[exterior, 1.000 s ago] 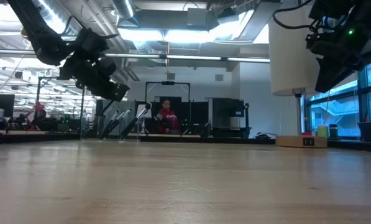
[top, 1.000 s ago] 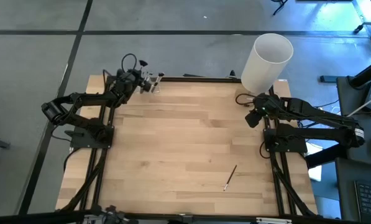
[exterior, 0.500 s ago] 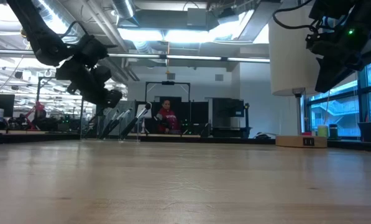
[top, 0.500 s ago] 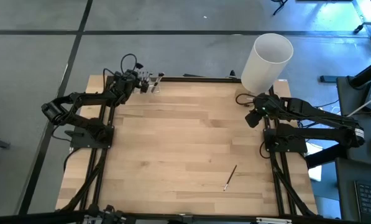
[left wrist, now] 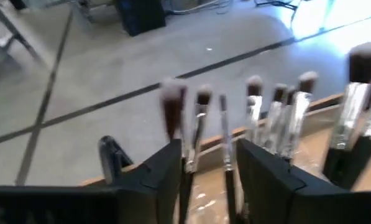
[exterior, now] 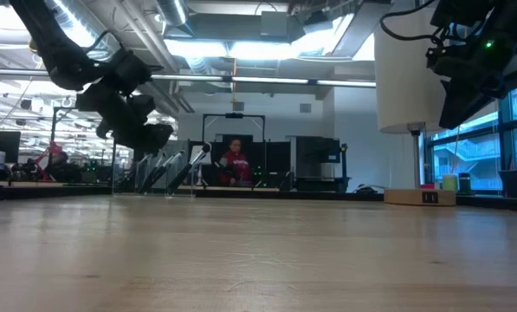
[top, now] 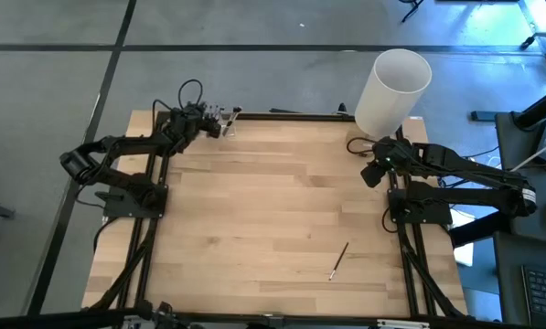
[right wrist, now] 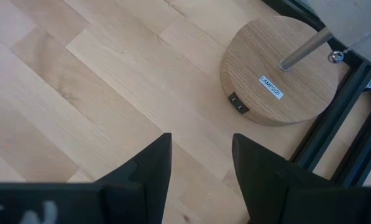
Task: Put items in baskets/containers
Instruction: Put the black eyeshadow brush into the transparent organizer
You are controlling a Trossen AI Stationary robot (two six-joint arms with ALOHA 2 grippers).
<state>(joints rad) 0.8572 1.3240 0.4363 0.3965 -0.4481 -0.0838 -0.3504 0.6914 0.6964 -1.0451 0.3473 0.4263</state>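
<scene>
Left fingers: the left gripper (left wrist: 207, 165) stands with its fingers (left wrist: 166, 171) parted, holding nothing; two thin brush stems stand in the gap between them.
Left gripper place: at the far left corner of the surface (top: 273, 210), right up against the clear containers (top: 227, 120).
Brushes in containers: the standing brushes (left wrist: 278, 118) rise upright in a short row, silver ferrules and dark bristle tips uppermost; one stands at the edge of the left wrist view, apart from the rest.
Loose brush: a single brush (top: 338, 260) lies flat on the surface toward the near right, well apart from both arms and from the containers.
Right fingers: the right gripper (right wrist: 201, 168) has its fingers (right wrist: 154, 165) partly open and empty above bare wood.
Right gripper place: near the far right corner, just beside the round wooden lamp base (right wrist: 281, 74).
Around: a tall white cylinder (top: 391, 91) stands on a metal post from that base, over the far right edge; black frame rails run along the surface's sides.
In the way: nothing lies between the loose brush and the containers.
Room beyond: a person (exterior: 234, 162) shows far off in the low view.
</scene>
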